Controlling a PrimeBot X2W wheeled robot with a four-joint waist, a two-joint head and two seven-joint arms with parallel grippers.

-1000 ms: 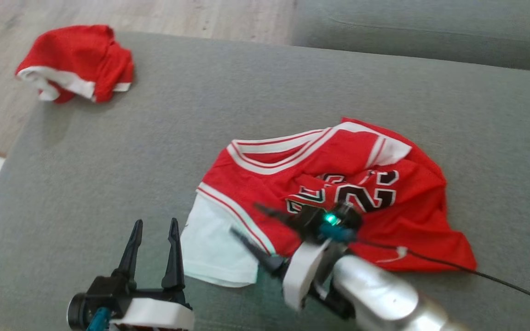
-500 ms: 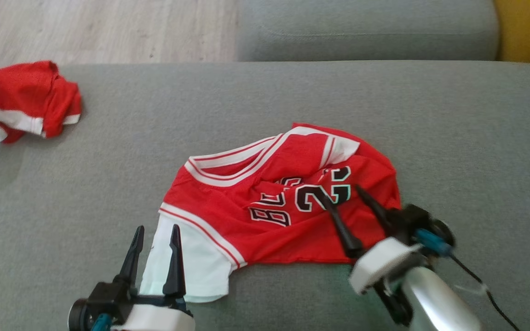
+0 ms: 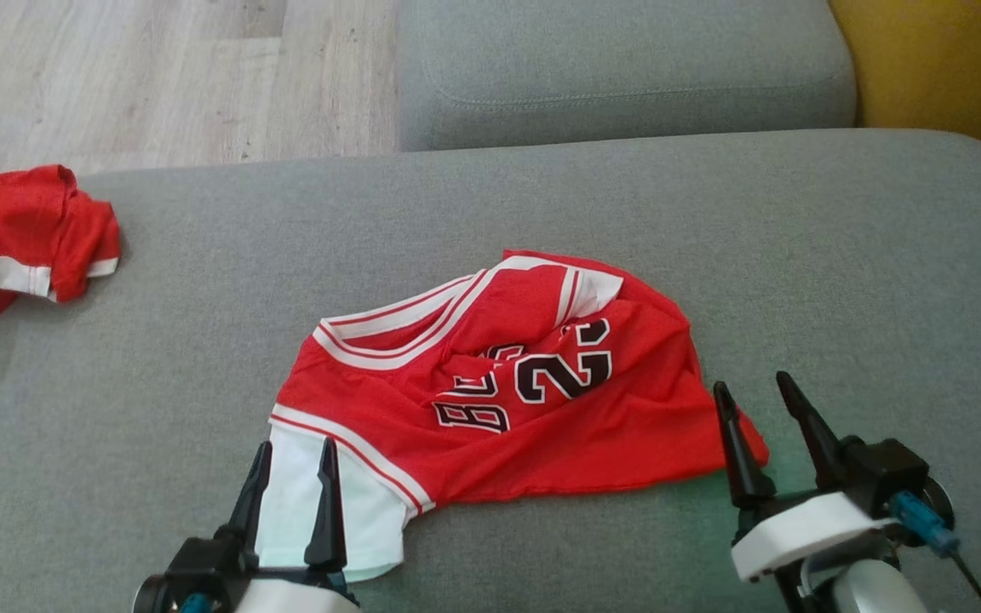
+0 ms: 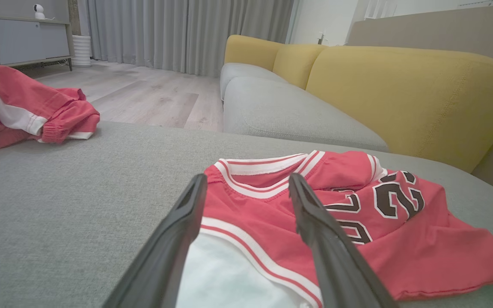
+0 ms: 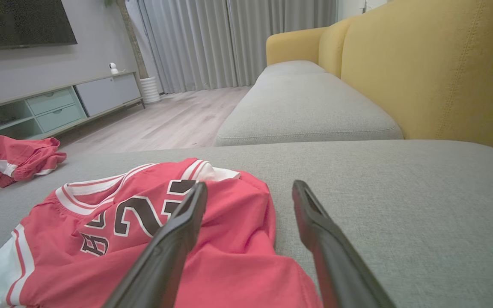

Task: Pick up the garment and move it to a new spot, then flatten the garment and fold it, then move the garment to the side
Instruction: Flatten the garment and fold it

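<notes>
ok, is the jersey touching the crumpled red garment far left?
Apart. Head view shows a wide stretch of bare grey cushion between the jersey and the crumpled red garment.

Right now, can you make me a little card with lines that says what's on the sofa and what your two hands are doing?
Garment: red basketball jersey with white trim and black numbers, crumpled, not folded
Lies on: grey fabric sofa cushion
Left gripper: open, over the jersey's white corner, holding nothing
Right gripper: open, by the jersey's right edge, holding nothing
Also there: second red-and-white bunched garment, at the cushion's far left edge
Behind: yellow sofa backrest; pale wooden floor
</notes>
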